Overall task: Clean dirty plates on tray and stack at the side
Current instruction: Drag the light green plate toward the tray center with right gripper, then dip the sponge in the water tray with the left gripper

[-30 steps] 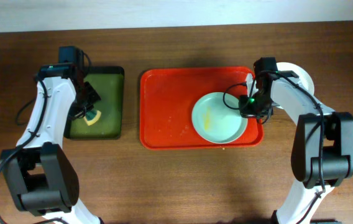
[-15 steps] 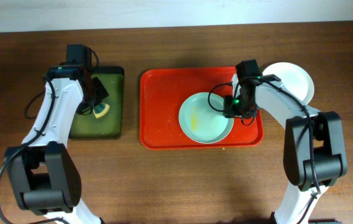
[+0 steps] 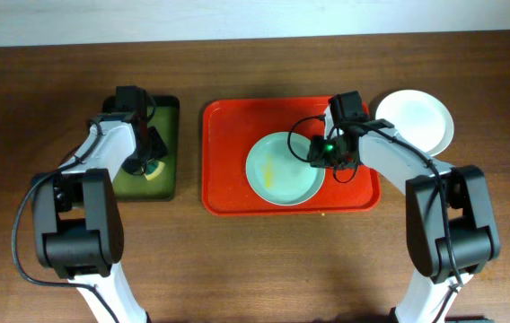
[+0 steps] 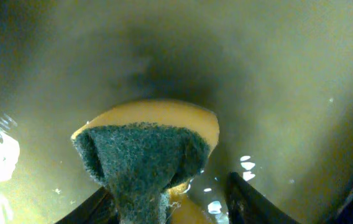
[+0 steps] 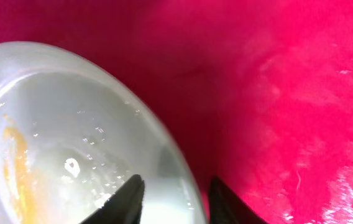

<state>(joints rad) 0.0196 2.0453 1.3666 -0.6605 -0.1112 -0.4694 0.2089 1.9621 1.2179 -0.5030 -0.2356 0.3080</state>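
Observation:
A pale aqua plate (image 3: 277,170) with a yellow smear (image 5: 18,162) lies near the middle of the red tray (image 3: 233,152). My right gripper (image 3: 320,154) is at its right rim. In the right wrist view the jaws (image 5: 176,183) are open and straddle the rim of the plate (image 5: 58,124), one finger over the plate, the other over the tray (image 5: 276,93). A white plate (image 3: 417,121) rests on the table right of the tray. My left gripper (image 3: 147,161) is low over the dark green tray, open (image 4: 167,199) around a yellow sponge with a green pad (image 4: 145,149); the right finger stands clear of it.
The small dark green tray (image 3: 161,117) lies left of the red tray, with a wet olive floor (image 4: 276,81) under the sponge (image 3: 153,170). Brown tabletop (image 3: 255,260) surrounds both trays. A pale wall edge runs along the back.
The aqua plate has slid left across the red tray together with my right gripper. My left gripper shifted slightly right over the green tray and its jaws came apart around the sponge.

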